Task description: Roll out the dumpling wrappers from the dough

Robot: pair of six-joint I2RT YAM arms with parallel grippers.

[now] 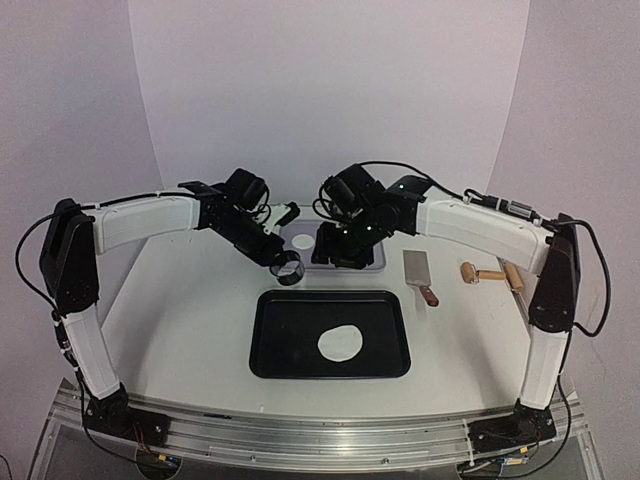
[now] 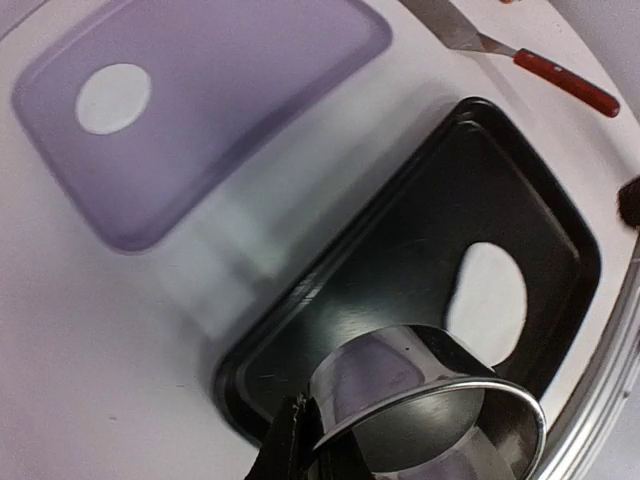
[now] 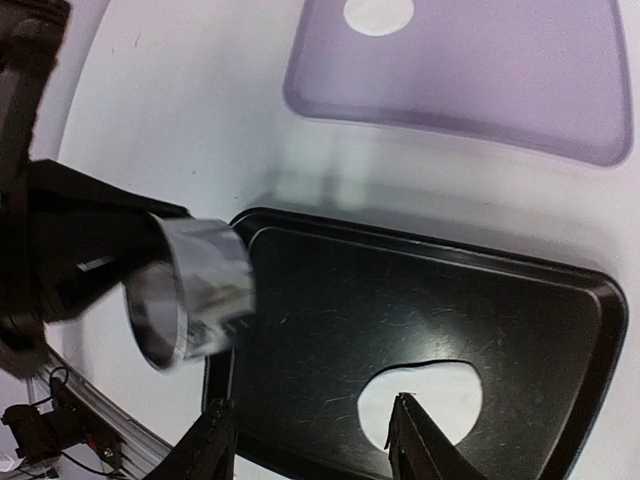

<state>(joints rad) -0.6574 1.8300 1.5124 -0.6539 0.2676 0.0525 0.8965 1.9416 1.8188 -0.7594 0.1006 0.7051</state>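
Observation:
The dough (image 1: 340,343) lies as a flattened white patch with an uneven top edge in the black tray (image 1: 275,345). One dumpling wrapper (image 1: 300,240), a neat white disc, rests on the lavender tray (image 1: 378,262) behind it. My left gripper (image 2: 300,432) is shut on the wall of a metal ring cutter (image 2: 430,400), held in the air over the black tray's far left corner. My right gripper (image 3: 310,440) stands open above the black tray (image 3: 560,290), with nothing between its fingers. The dough (image 3: 440,395) shows below its right finger.
A metal spatula with a red handle (image 1: 420,274) and a small wooden rolling pin (image 1: 492,274) lie on the white table to the right of the trays. The two arms' wrists are close together over the lavender tray (image 2: 200,130).

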